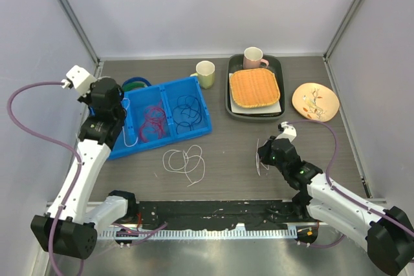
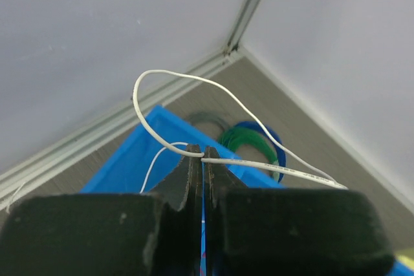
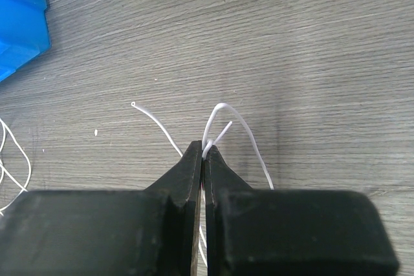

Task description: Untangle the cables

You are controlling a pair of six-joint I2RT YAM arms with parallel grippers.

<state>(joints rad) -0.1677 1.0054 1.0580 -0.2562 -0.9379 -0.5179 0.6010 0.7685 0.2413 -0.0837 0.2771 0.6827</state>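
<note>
The left end effector [image 2: 203, 153] is clamped tight on a white cable [image 2: 168, 77], holding it up over the left end of the blue tray [image 1: 169, 141]. The right end effector [image 3: 204, 150] is pinched closed on a second white cable [image 3: 242, 124], low over the bench [image 1: 233, 153]. A loose white tangle [image 1: 184, 161] lies on the bench just in front of the tray. Red cables [image 1: 152, 123] sit in the tray's middle compartment, and dark blue cables [image 1: 187, 111] in its right one.
</note>
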